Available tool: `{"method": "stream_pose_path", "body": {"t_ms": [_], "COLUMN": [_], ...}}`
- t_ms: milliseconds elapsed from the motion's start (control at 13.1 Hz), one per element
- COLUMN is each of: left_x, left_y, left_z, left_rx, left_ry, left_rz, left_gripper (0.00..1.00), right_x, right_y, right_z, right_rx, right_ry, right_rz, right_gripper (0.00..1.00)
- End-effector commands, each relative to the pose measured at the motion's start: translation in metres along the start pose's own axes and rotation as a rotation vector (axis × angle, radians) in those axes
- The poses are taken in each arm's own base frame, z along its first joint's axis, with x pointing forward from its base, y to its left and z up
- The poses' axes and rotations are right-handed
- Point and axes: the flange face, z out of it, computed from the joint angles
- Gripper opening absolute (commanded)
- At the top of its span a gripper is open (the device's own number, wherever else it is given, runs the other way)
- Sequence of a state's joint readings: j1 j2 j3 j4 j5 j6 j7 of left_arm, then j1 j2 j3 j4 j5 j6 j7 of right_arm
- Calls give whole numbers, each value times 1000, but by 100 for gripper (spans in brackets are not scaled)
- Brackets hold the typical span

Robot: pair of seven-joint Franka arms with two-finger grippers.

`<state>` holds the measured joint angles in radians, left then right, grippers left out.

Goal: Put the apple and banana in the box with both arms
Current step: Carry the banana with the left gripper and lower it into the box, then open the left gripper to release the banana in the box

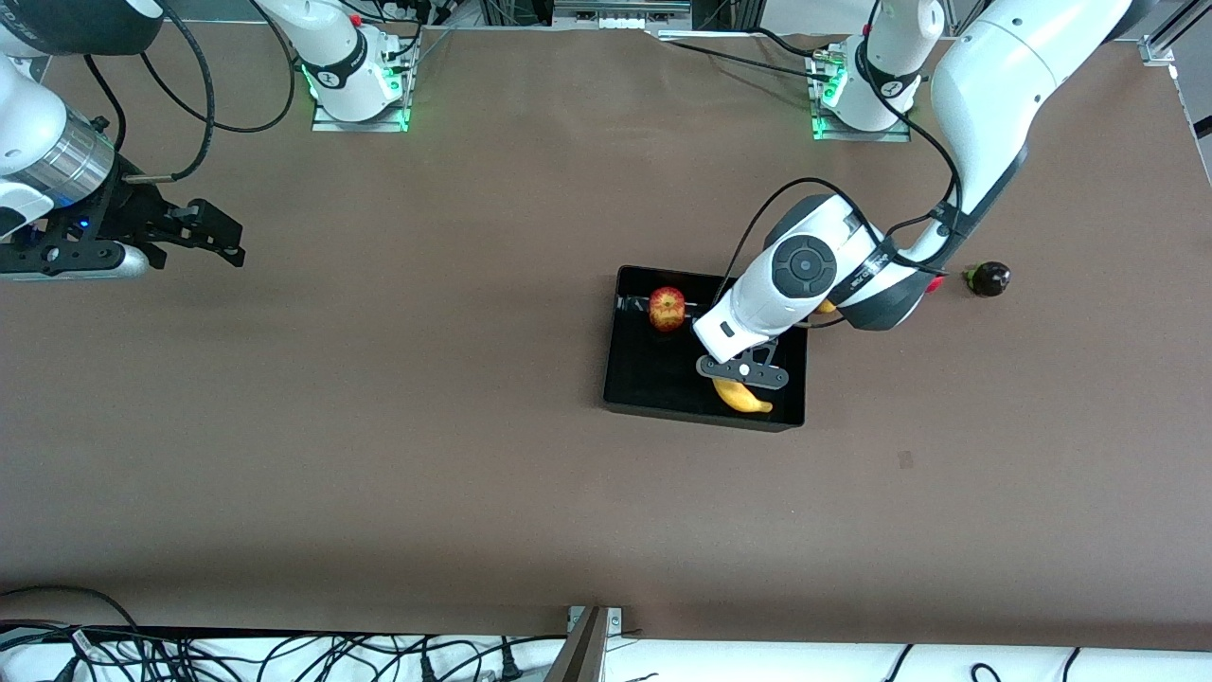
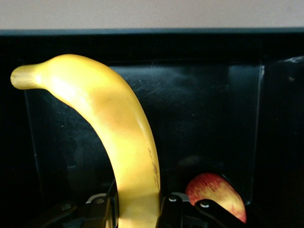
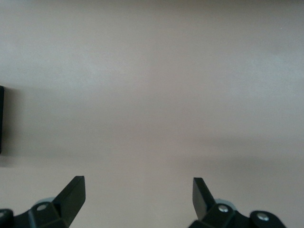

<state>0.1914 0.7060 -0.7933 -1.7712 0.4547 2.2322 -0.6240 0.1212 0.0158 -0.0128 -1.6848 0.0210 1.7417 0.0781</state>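
Front view: the left tool (image 1: 744, 371) is down inside the box (image 1: 632, 379), clamped on the banana (image 1: 743, 397), which sits at the box end nearer the camera. The apple (image 1: 667, 309) is already in the box, at the end farther from the camera. The right tool (image 1: 216, 237) waits with fingers spread wide over bare surface (image 1: 426, 455) at the right arm's end. A dark round fruit (image 1: 988, 278) sits outside the box toward the left arm's end.

Left wrist view: the banana (image 2: 116, 137) is pinched near one end and the rest juts out over the box floor (image 2: 199, 118), with the apple (image 2: 216, 192) just beside the fingers (image 2: 171, 209). Can't tell if the banana touches the floor. If it's let go high, I'd guess it bounces, rolls into the apple, or ends up leaning on the wall.

Right wrist view: open fingers (image 3: 71, 197), only surface below and a sliver of something black at the edge. No risk unless it swings in toward the left arm.
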Motion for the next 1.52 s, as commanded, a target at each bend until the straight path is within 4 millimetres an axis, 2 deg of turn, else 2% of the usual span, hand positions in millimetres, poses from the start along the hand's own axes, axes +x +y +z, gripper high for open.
{"method": "stream_pose_path", "body": {"t_ms": [0, 229, 381, 457, 533, 686, 762, 838, 1067, 1219, 1295, 1448], "left_x": [-10, -9, -7, -6, -6, -6, -5, -5, 1, 9, 10, 1], "left_y": [-10, -28, -35, -36, -36, -38, -40, -43, -46, -53, -56, -77], "left_z": [25, 59, 72, 77, 77, 73, 65, 51, -27, -77, -99, -139], "left_rx": [36, 54, 54, 45, 43, 57, 84, 132, 161, 182, 192, 230], "left_ry": [38, 44, 55, 56, 58, 56, 49, 38, 34, -4, -43, -153], "left_rz": [17, 8, 6, -9, -32, -49, -79, -152, -317, -359, -341, -213], "left_gripper": [0, 0, 0, 8, 44, 66, 83, 100, 100, 100, 100, 100], "right_x": [4, 4, 4, 4, 4, 3, 4, 4, 4, 4, 4, 6], "right_y": [3, 3, 3, 3, 3, 3, 3, 3, 3, 4, 4, 4], "right_z": [-5, -5, -5, -5, -4, -6, -5, -4, -4, -5, -5, -4], "right_rx": [-16, -16, -16, -16, -16, -16, -16, -16, -16, -16, -15, -16], "right_ry": [6, 6, 6, 6, 5, 8, 6, 5, 5, 8, 12, 19], "right_rz": [6, 6, 6, 6, 6, 6, 6, 6, 6, 7, 7, 9], "right_gripper": [100, 100, 100, 100, 100, 100, 100, 100, 100, 100, 100, 100]}}
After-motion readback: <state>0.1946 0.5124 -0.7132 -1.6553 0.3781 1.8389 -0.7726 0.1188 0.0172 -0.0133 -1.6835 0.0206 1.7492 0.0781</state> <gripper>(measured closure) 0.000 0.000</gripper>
